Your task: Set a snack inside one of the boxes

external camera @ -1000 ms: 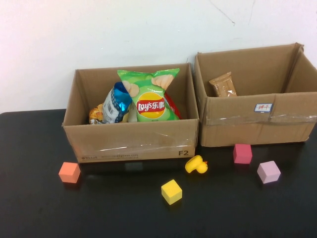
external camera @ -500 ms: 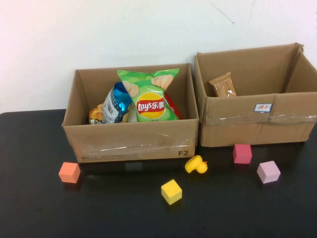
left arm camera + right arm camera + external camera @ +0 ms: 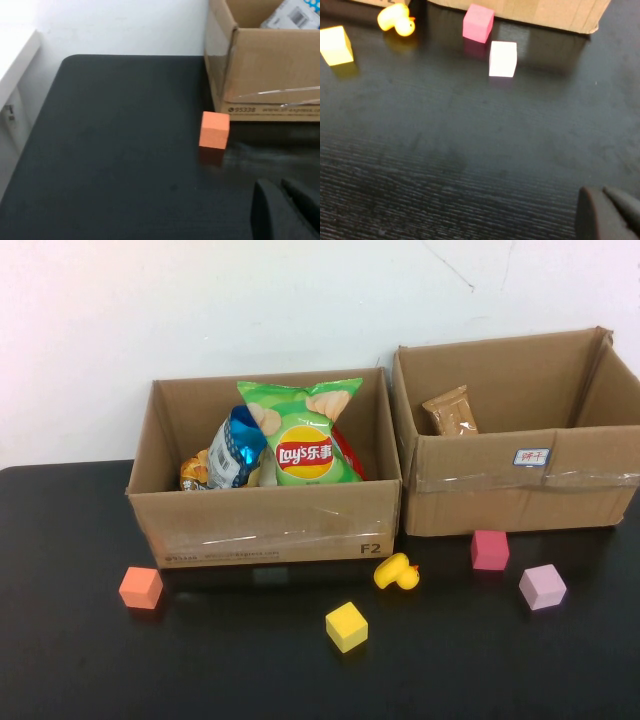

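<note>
The left cardboard box (image 3: 265, 525) holds a green Lay's chip bag (image 3: 303, 435), a blue-and-silver bag (image 3: 233, 450) and other snacks. The right cardboard box (image 3: 520, 490) holds one brown snack packet (image 3: 450, 411). Neither arm shows in the high view. My left gripper (image 3: 280, 192) is shut and empty, high over the black table, short of the orange cube (image 3: 214, 131) and the left box's corner (image 3: 260, 75). My right gripper (image 3: 604, 195) is shut and empty over bare table, well back from the pale cube (image 3: 502, 59).
Toys lie on the black table (image 3: 80, 660) in front of the boxes: an orange cube (image 3: 140, 588), a yellow cube (image 3: 346, 627), a yellow duck (image 3: 396, 572), a pink cube (image 3: 489, 550) and a pale purple cube (image 3: 542, 587). A white wall stands behind.
</note>
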